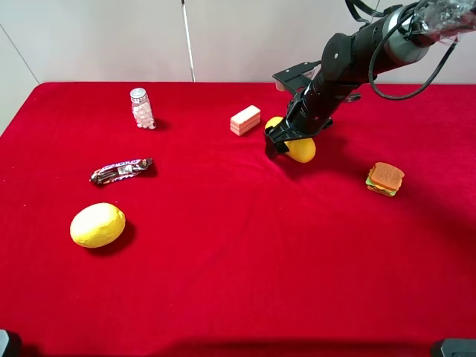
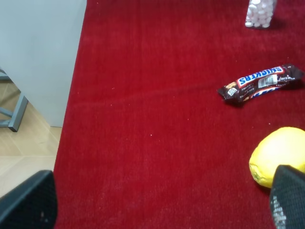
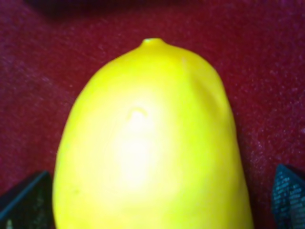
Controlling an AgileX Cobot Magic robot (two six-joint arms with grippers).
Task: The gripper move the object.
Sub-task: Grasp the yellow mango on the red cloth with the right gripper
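Observation:
The object, an elongated yellow-orange mango [image 1: 300,148], lies on the red cloth at the back right of the middle. My right gripper [image 1: 285,140] is down over it, jaws open and straddling it. In the right wrist view the mango [image 3: 147,143] fills the frame between the two dark fingertips [image 3: 25,200]; a strip of red cloth shows between the fruit and the far fingertip. My left gripper [image 2: 157,202] is open and empty, high over the cloth near the table's left side, with a round yellow lemon [image 2: 279,160] in view beside one fingertip.
The lemon [image 1: 97,224] sits at the front left, a Snickers bar [image 1: 121,170] behind it, and a small jar of white pellets [image 1: 140,108] at the back left. A pink-white wafer block [image 1: 245,120] lies just left of the mango. A sandwich [image 1: 384,179] is at the right.

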